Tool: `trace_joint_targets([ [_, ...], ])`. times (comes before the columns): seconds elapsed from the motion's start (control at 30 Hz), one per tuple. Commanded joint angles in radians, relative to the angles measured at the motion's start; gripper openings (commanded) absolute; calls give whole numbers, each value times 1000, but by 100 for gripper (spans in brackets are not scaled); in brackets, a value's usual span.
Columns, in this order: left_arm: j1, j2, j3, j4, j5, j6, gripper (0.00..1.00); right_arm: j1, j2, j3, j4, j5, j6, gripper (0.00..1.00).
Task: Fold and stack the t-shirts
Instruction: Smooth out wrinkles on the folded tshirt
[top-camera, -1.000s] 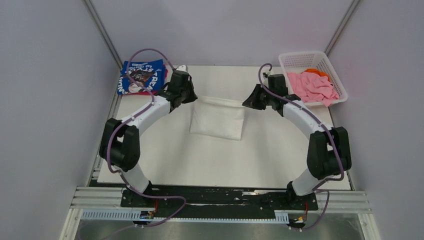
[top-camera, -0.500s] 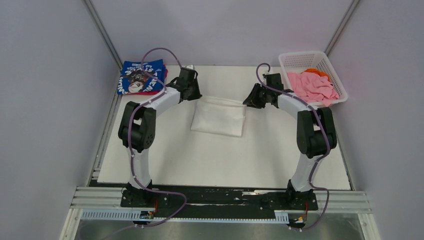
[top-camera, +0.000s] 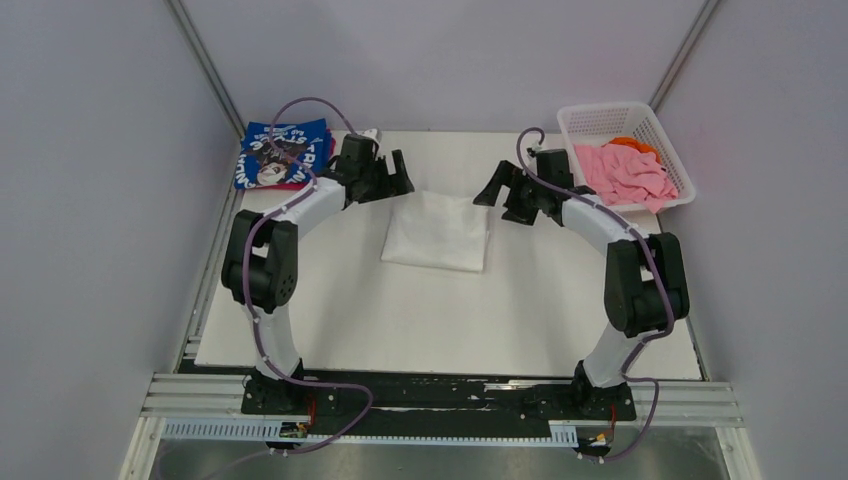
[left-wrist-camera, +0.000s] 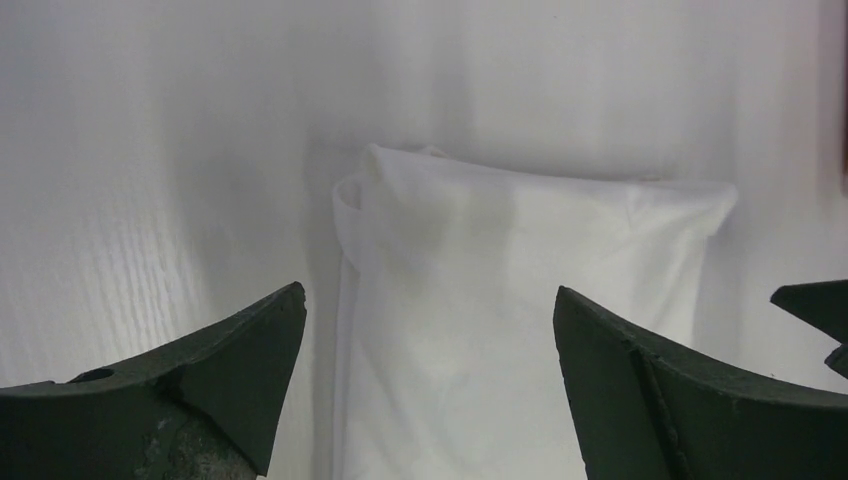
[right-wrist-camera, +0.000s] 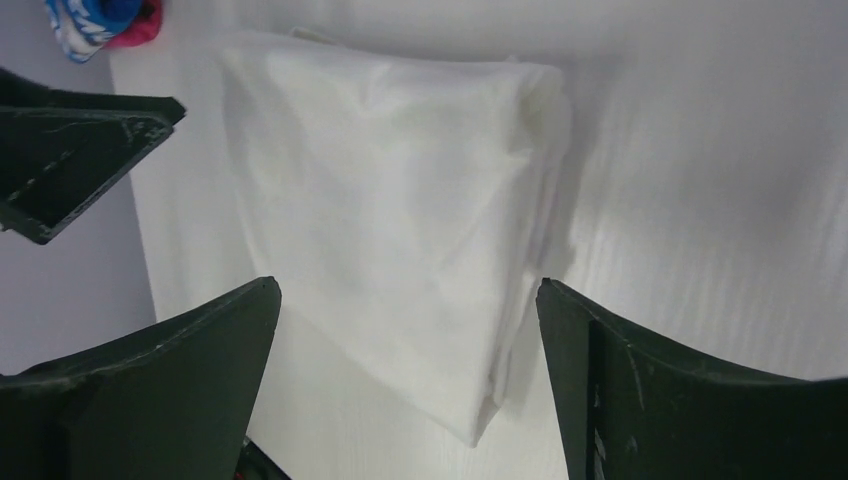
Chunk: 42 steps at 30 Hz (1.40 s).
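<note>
A white t-shirt (top-camera: 436, 232) lies folded into a rectangle on the middle of the table, plain side up. My left gripper (top-camera: 398, 178) is open just off its far left corner. My right gripper (top-camera: 500, 198) is open off its far right corner. In the left wrist view the folded white t-shirt (left-wrist-camera: 520, 300) lies below the wide-apart left gripper (left-wrist-camera: 429, 291), nothing between the jaws. The right wrist view shows the same t-shirt (right-wrist-camera: 380, 180) under the open right gripper (right-wrist-camera: 408, 283). A folded royal-blue t-shirt (top-camera: 283, 152) rests on a pink one at the far left corner.
A white lattice basket (top-camera: 603, 112) stands at the far right, holding a crumpled pink t-shirt (top-camera: 625, 172) and an orange one (top-camera: 632, 142). The white board (top-camera: 440, 320) ends at black rails by the arm bases. Grey walls close in both sides.
Both grippers have opened and let go of the white t-shirt's far edge. The shirt has settled flat, and both wrists have drawn back slightly from it.
</note>
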Motion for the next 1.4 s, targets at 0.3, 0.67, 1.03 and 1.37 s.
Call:
trace_joint_targets([
  [0.3, -4, 143, 142, 91, 273, -18, 100, 23, 117, 85, 297, -196, 145, 100],
  [0.67, 1, 321, 242, -45, 207, -6, 100, 3, 343, 111, 283, -117, 226, 100],
  [1.03, -2, 5, -129, 149, 292, -27, 100, 20, 69, -82, 339, -164, 60, 100],
  [1.37, -17, -342, -333, 27, 91, -36, 100, 48, -485, -451, 330, 99, 35, 100],
])
